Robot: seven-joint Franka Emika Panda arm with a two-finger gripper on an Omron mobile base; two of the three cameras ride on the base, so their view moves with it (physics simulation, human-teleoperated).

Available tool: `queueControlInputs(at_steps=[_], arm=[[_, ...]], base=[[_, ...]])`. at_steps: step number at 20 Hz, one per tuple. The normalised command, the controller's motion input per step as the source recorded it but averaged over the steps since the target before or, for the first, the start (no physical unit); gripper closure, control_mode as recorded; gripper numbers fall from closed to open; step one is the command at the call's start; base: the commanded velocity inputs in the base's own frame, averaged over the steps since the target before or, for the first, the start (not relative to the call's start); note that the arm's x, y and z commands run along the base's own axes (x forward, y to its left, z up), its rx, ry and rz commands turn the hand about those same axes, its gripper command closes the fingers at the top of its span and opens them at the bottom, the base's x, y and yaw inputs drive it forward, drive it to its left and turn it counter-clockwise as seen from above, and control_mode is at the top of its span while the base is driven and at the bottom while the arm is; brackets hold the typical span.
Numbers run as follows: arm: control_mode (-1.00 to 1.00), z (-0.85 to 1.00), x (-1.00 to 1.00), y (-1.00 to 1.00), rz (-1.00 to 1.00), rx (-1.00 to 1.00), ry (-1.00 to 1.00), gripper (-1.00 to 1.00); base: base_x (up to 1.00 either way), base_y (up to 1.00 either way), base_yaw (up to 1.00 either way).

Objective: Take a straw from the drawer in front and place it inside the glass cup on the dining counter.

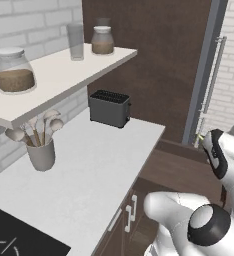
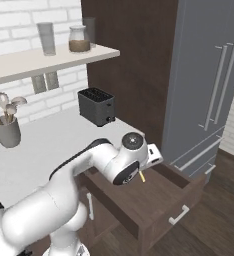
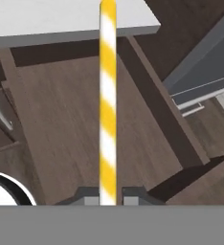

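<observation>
Straw (image 3: 107, 100): yellow and white striped, pinched partway along its length between the two finger tips in the hand view and lying crosswise to the gripper's axis; a short yellow tip also pokes out below the hand in the right base view
Gripper (image 3: 108, 197): clenched on the straw, jaws nearly together because the stick is so slim; holding it partway along leaves an end free on either side, which I judge suits lowering it into a cup
Drawer (image 2: 156, 200): pulled out, dark brown, silver bar handle on its front; its floor lies bare under the straw, and the hand hangs above it near the worktop's front edge
Step in hand: the straw looks lifted clear of the drawer, so the carry to the glass cup on the dining counter is what remains
Worktop (image 1: 94, 170): white; a black toaster (image 1: 109, 108) stands at its far end against the dark panel, a grey utensil pot (image 1: 41, 154) near the brick wall
Shelf (image 1: 49, 80): above the worktop, carrying lidded jars and a tall greyish tumbler
Fridge (image 2: 209, 75): grey, beyond the drawer's right side
</observation>
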Motion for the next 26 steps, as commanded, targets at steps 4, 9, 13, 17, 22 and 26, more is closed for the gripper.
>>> queueControlInputs(at_steps=[4,9,13,17,22,26], arm=[[1.0,0.01,-0.28,0.0,-0.04,0.0,-0.03,1.0],[1.0,0.0,0.0,0.0,0.0,0.0,0.0,1.0],[1.0,0.0,0.0,0.0,0.0,0.0,0.0,1.0],[1.0,0.0,0.0,0.0,0.0,0.0,0.0,1.0],[1.0,0.0,0.0,0.0,0.0,0.0,0.0,1.0],[1.0,0.0,0.0,0.0,0.0,0.0,0.0,1.0]], base=[[-0.3,0.0,-0.11],[-0.59,-0.04,-0.39],[-0.38,-0.29,-0.53],[-0.01,-0.45,-0.57],[0.09,-0.49,-0.56],[0.33,-0.46,-0.45]])
